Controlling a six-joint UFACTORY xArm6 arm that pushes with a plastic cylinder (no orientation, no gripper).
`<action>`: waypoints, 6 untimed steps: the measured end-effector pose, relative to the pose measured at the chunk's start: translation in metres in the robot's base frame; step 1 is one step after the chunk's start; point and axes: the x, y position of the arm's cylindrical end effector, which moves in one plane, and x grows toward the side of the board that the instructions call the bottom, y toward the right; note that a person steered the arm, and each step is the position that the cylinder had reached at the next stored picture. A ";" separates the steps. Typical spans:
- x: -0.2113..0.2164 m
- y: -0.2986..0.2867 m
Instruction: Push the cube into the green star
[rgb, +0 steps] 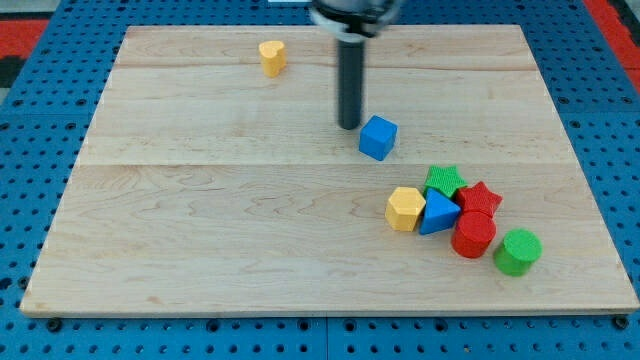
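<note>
So there's no claw on this arm, just a dark rod holding nothing. My tip (349, 126) sits just to the view's left of the blue cube (378, 137), pretty much touching it. The green star (443, 180) is down toward the view's lower right, crammed in with a red star (480, 197), blue triangular block (437, 213) and yellow hexagonal block (405, 208) on the wooden bench (200, 220).
</note>
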 end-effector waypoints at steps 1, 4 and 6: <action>0.043 0.039; -0.114 0.030; -0.176 -0.084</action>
